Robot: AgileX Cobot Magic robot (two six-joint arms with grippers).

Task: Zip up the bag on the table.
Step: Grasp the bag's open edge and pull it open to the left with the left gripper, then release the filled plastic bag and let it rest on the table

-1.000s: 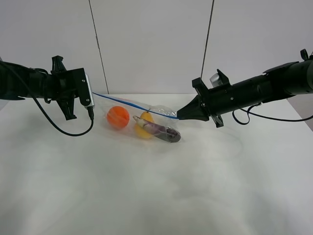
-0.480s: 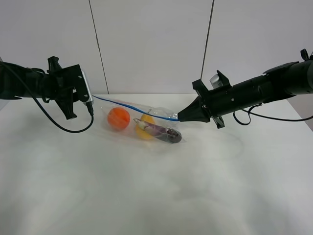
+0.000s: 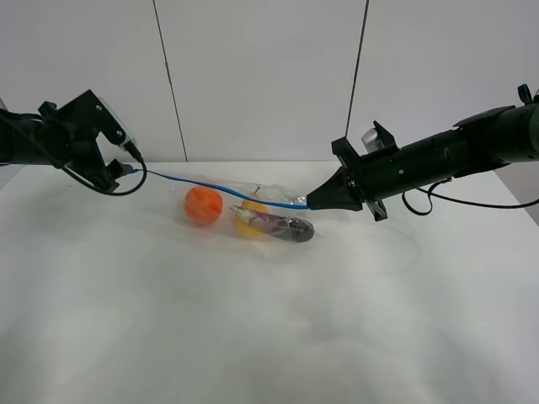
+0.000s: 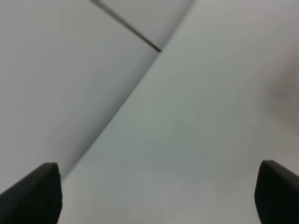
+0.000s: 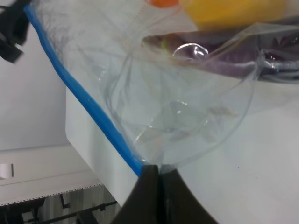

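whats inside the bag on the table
The bag holds an orange fruit, a yellow fruit and a dark purple vegetable. The purple vegetable covers part of the yellow fruit; crinkled plastic blurs finer detail.

A large plain white matte surface (image 3: 269,328) carries a clear crinkly plastic zip bag (image 3: 248,210) with a blue zipper strip. Far more of the surface lies in front of the bag than behind it. The bag's strip edge is raised off the surface.

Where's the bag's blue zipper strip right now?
In the high view, the zipper strip runs along the bag's far edge, from the right gripper toward the left gripper.
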